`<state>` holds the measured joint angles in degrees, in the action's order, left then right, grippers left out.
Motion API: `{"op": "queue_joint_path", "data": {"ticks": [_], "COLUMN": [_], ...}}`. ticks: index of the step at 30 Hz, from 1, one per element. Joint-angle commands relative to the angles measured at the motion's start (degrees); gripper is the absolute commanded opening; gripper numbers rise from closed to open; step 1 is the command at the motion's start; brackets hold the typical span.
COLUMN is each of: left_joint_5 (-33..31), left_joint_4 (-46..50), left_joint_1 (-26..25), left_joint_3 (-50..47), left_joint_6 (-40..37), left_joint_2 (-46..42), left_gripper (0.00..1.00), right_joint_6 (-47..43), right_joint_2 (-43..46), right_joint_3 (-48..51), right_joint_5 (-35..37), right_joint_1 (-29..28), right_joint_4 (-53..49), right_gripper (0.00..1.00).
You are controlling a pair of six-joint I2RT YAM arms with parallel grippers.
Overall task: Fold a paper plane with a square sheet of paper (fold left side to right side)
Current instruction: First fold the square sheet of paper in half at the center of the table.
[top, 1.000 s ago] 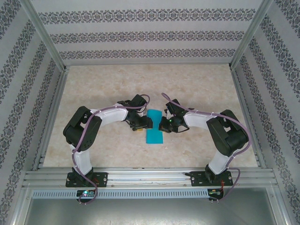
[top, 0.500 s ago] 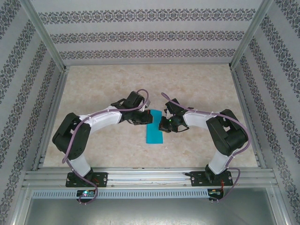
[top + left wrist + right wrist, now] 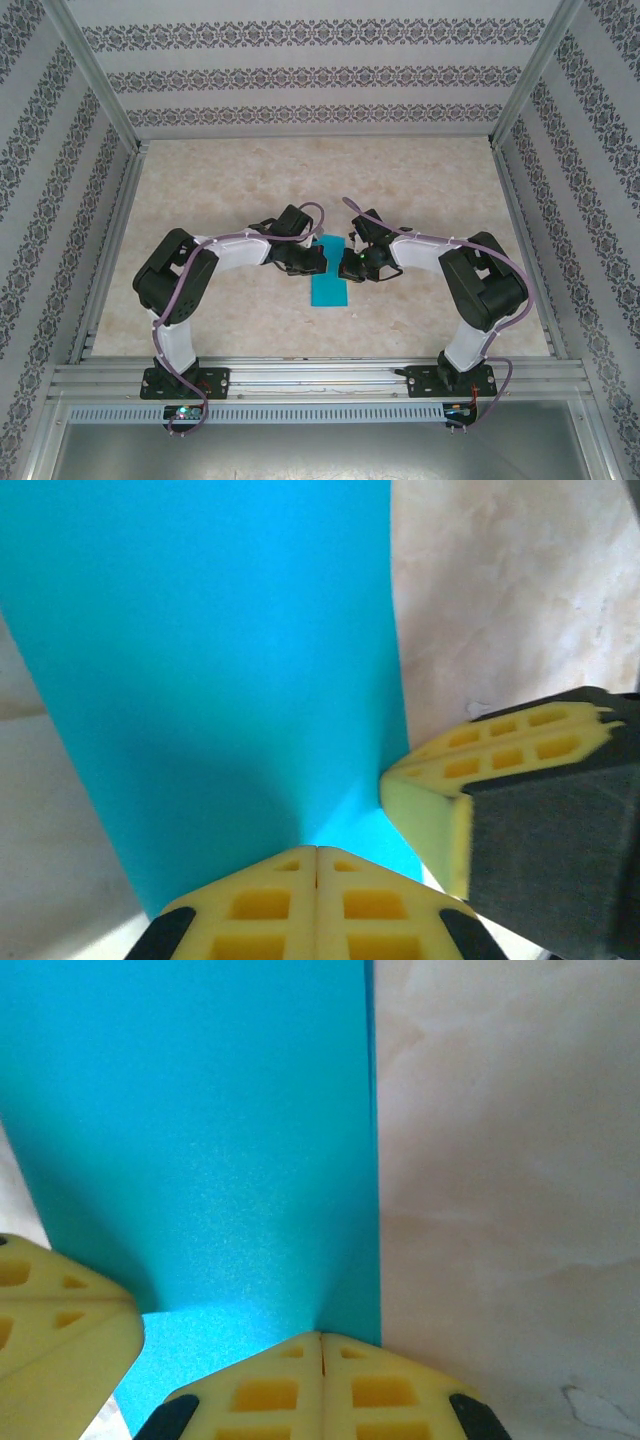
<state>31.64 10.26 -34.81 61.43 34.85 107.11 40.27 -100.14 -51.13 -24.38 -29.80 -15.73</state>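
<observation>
The square sheet of paper [image 3: 330, 280] is teal-blue and lies flat on the table as a narrow upright rectangle. My left gripper [image 3: 313, 259] is shut, its tips resting on the sheet's left part about midway along its length. In the left wrist view the closed yellow pads of the left gripper [image 3: 316, 849] sit on the paper [image 3: 220, 650]. My right gripper [image 3: 346, 265] is shut too and meets the sheet from the right. In the right wrist view the right gripper [image 3: 320, 1336] presses the paper [image 3: 200, 1130] just inside its straight right edge. The two grippers' tips lie close together.
The beige marbled tabletop [image 3: 230, 190] is bounded by an aluminium frame [image 3: 300, 378] at the near edge and patterned walls on the other sides. The right gripper's fingers [image 3: 455, 800] stand close in the left wrist view, and the left gripper's fingers [image 3: 60, 1315] in the right wrist view.
The left gripper has shut. The left arm stretched out with its elbow low and to the left, then drew back. The right arm and the paper have hardly moved.
</observation>
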Motion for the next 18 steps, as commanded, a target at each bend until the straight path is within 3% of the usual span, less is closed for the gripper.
{"op": "queue_joint_path", "data": {"ticks": [1,18], "left_joint_5": [-2.69,-6.11], "left_joint_4": [2.5,4.86], "left_joint_1": [-0.1,2.99], "left_joint_3": [-1.73,-8.1], "left_joint_6": [-1.58,-3.74], "left_joint_2": [1.72,-1.53], "left_gripper": [0.06,0.02], "right_joint_6": [-1.47,-2.72], "right_joint_2": [-4.17,-4.8], "right_joint_3": [1.61,2.42], "right_joint_5": [6.8,8.43], "right_joint_1": [-0.42,0.36], "right_joint_4": [-6.14,-7.53], "right_gripper": [0.0,0.0]}}
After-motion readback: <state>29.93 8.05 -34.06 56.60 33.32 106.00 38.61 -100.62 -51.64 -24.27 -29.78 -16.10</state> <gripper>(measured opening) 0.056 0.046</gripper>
